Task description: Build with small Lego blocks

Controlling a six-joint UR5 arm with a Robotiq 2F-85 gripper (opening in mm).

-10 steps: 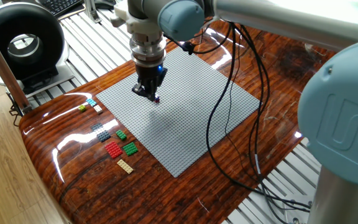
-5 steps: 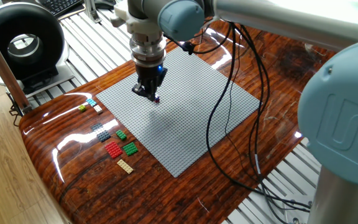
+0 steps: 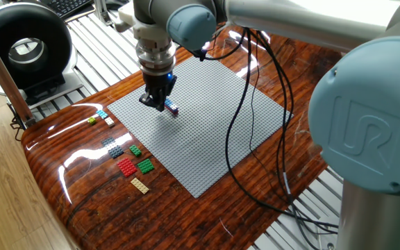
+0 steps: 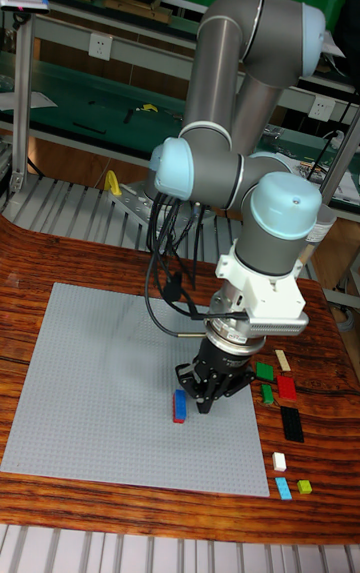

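Hovered low over the large square grey studded baseplate (image 3: 207,125), the black two-finger claw (image 3: 153,103); in the tall fixed view (image 4: 208,395) pointed straight down, fingers closed and empty. Sat just beside the claw, on the baseplate and apart from the fingers, a slim blue Lego brick with a red layer under it (image 4: 180,406), seen in the fixed view as a small blue and purplish stack (image 3: 171,107). Could not make out stud count or how many layers, too small.

Lay off the baseplate's edge on the glossy dark wooden bench top (image 3: 117,201), a loose group of small Lego blocks: red plate (image 3: 126,167), two green pieces (image 3: 145,165), tan plate (image 3: 139,185), dark grey plate (image 3: 112,147), white, cyan and yellow-green bits (image 3: 101,117) nearer the bench corner. Showed the same group in the tall fixed view (image 4: 286,388), beside the baseplate's right edge, clear of the wrist.

Cut off at the right of the fixed view, the grey and pale-blue arm joint (image 3: 367,132), hiding the bench behind it. Hung across the baseplate, black cables (image 3: 238,132). Stood beyond the bench corner, only in the fixed view, a black ring-shaped device (image 3: 23,47).
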